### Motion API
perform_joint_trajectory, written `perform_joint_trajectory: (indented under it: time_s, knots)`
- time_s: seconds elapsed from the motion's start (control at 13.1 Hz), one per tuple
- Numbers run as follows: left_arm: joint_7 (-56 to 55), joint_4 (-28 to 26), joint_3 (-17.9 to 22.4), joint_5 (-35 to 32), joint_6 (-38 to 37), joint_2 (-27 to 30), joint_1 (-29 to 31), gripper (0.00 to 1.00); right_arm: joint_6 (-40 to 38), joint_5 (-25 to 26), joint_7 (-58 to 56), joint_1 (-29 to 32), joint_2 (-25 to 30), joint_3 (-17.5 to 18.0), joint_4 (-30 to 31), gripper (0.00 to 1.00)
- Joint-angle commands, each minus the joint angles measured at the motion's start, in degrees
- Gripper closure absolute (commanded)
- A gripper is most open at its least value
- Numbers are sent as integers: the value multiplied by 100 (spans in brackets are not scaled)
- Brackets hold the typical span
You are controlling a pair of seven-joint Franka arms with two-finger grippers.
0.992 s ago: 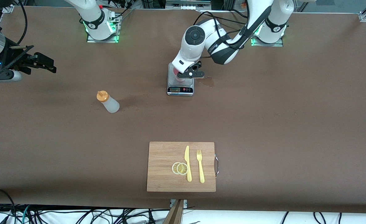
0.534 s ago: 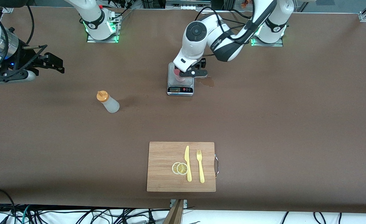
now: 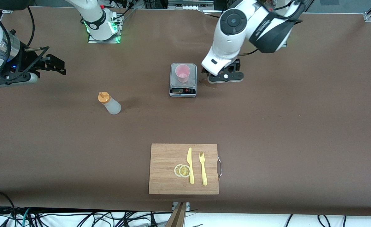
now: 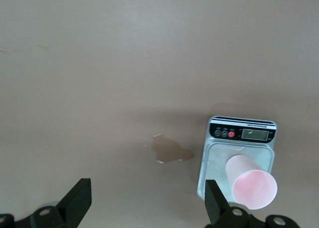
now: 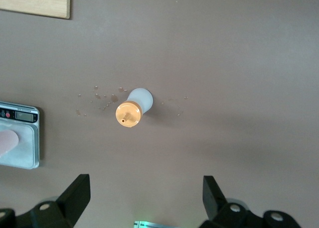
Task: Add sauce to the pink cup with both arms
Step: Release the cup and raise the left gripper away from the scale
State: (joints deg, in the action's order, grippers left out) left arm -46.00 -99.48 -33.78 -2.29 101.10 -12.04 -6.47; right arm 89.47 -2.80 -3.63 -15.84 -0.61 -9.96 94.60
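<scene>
**K:** Since the pink cup (image 3: 183, 72) already sits upright on the grey scale (image 3: 183, 80), the next move hangs on the sauce bottle (image 3: 109, 103). Which arm is closer to it?

**M:** By my read, the right one. Going big to small: brown table (image 3: 267, 126), with the right arm's end toward the bottle. Bamboo cutting board (image 3: 183, 168) sits nearest the front camera, holding a yellow knife (image 3: 190, 165), a fork (image 3: 203, 168) and two lemon slices (image 3: 182, 170). It's well apart from everything that matters. The scale lies near the arm bases, the bottle nearer the front camera than the scale and toward the right arm's end.

**K:** Grippers?

**M:** Right gripper (image 3: 51, 64) hangs over bare table at its own end, jaws spread wide, nothing in them. Its wrist view looks straight down on the bottle (image 5: 132, 108), orange cap (image 5: 128, 113) roughly centred between the fingers. Left gripper (image 3: 225, 76) hovers just beside the scale, toward the left arm's end, jaws wide and empty too. Its wrist view has the cup (image 4: 251, 182) off by one fingertip (image 4: 215, 204), not between the jaws.

**K:** Bottle axis?

**M:** Standing upright, cap on top. A side grasp on the body looks right.

**K:** Anything unclear?

**M:** Can't read the scale display. Can't tell the bottle's fill level, or whether the cup holds anything. A wet-looking stain (image 4: 169, 152) lies beside the scale, and small droplets (image 5: 99, 101) speckle the table near the bottle. The right arm is cut off at the frame edge.
</scene>
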Motion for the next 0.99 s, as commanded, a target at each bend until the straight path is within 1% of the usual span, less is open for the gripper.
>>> perform_joint_trajectory:
  time_s: [0.0, 0.08, 0.23, 0.31, 0.46, 0.53, 0.61, 0.69, 0.76, 0.84, 0.92]
  knots:
    - [835, 691, -23, 17, -931, -45, 503, 0, 141, -159, -785, 46, 17, 38, 146, 0]
    - [1308, 841, -23, 18, -1256, -45, 715, 0, 124, -282, -1284, 81, 8, 30, 155, 0]
    - [1987, 1157, 3, 27, -1609, 60, 1146, 0, 176, -510, -2173, 274, -27, 38, 234, 0]
    - [2120, 1150, 168, 9, -1707, 261, 1156, 0, 176, -677, -2560, 353, -53, 30, 252, 0]
    - [2619, 871, 887, 88, -1725, 814, 973, 0, 211, -897, -3333, 625, -62, 38, 418, 0]
    - [3067, 834, 1396, 97, -1725, 930, 815, 0, 246, -1020, -3824, 730, -45, 38, 532, 0]
    - [3384, 851, 1975, 97, -1708, 940, 535, 0, 307, -1204, -4421, 862, -53, 38, 629, 0]
    - [3457, 834, 2381, 97, -1656, 940, 376, 0, 378, -1310, -4975, 950, -71, 30, 691, 0]
    - [3484, 764, 2603, 45, -1481, 949, 331, 0, 465, -1329, -5381, 1038, -71, 30, 761, 0]
    - [3493, 694, 2718, 35, -1392, 949, 330, 0, 536, -1416, -5724, 1100, -62, 30, 875, 0]
    - [3545, 589, 2832, 79, -1400, 1044, 330, 0, 545, -1756, -6206, 1205, -62, 12, 998, 0]
